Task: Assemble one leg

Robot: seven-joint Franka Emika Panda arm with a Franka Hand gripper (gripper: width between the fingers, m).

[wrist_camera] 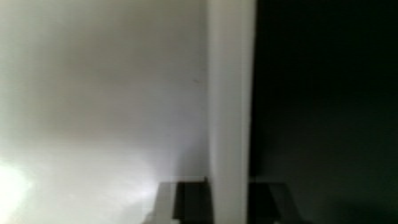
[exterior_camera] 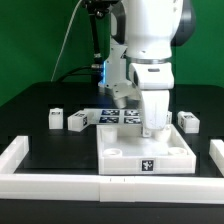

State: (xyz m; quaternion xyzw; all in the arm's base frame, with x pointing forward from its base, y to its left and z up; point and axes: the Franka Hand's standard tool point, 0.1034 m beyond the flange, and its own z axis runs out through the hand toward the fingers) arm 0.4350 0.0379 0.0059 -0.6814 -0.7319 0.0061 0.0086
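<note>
Gripper [exterior_camera: 153,130] pts straight down, low over the far corner of the big white square piece [exterior_camera: 125,150], on the exterior view's right side of that piece. Directly under the hand stands a white upright column, the gripper's own fingers. Its lower end is at the square piece's top; can't tell if it touches. The jaws are nearly shut, prob. pinching something

Wrist view v. blurred: a narrow white strip [wrist_camera: 228,100] runs thru the middle, w/ a pale surface [wrist_camera: 98,100] on one side and black on the other. Dark shapes [wrist_camera: 187,200] sit at one edge, maybe finger parts, not sure

Legs, rel. to gripper:
- first loose leg [exterior_camera: 55,118] & second loose leg [exterior_camera: 77,121] stand side by side on the black table [exterior_camera: 60,145], well apart from the gripper toward the exterior view's left, beyond the square piece
- third loose leg [exterior_camera: 187,121] is near the gripper toward the exterior view's right, just off the square piece

Marker board [exterior_camera: 112,116] lies flat behind the gripper, toward the exterior view's left, partly hidden by the arm. Square piece has a round hole [exterior_camera: 113,152] at a near corner & a marker tag [exterior_camera: 147,166] on its front edge. White rail [exterior_camera: 20,155] frames the table at sides & front
</note>
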